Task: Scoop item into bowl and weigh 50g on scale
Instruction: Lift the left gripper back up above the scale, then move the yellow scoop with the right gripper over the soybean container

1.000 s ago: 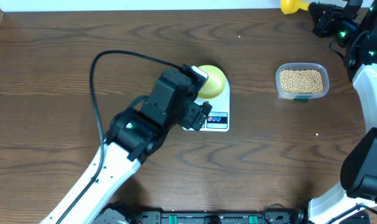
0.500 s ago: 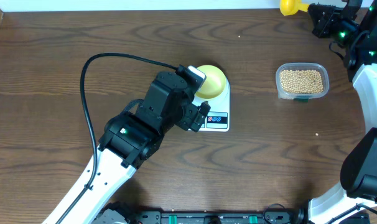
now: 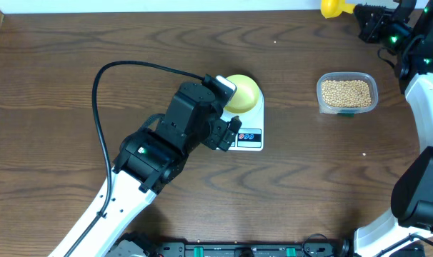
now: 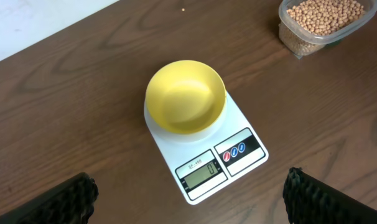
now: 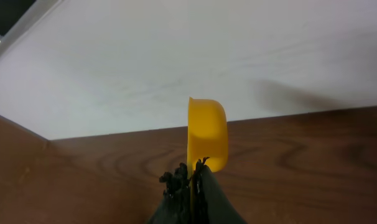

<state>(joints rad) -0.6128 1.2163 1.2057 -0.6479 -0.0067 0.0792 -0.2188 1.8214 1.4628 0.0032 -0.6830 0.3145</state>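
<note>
Dark brown wood-grain surface (image 3: 59, 86) fills my overhead view, with a white wall (image 5: 114, 62) running behind its far edge.

My left tool (image 4: 188, 186) hangs over the front-left part of the scale (image 4: 241, 117). Its 2 black fingers (image 4: 64, 202) are spread wide apart and grip nothing. Directly beneath, the white scale lies flat on the surface, and its small grey display (image 4: 201, 171) reads 0. The pale yellow-green bowl (image 4: 185, 96) sits upright on the scale's round platform. From the wrist camera its inside shows as plain yellow. A black cable (image 3: 131, 68) loops out from the left arm across the wood.

My right tool (image 5: 190, 180) is at the far right corner of the surface, well apart from the scale. Its fingers are clamped together on the handle of a yellow scoop (image 5: 207, 134). The scoop's cup is turned on edge, near the wall and above the back edge of the surface.

Between the 2 tools, to the right of the scale and clear of it, stands a clear rectangular tub (image 4: 300, 40). It holds the tan beans (image 3: 346, 91), nearly all of which lie inside it.
</note>
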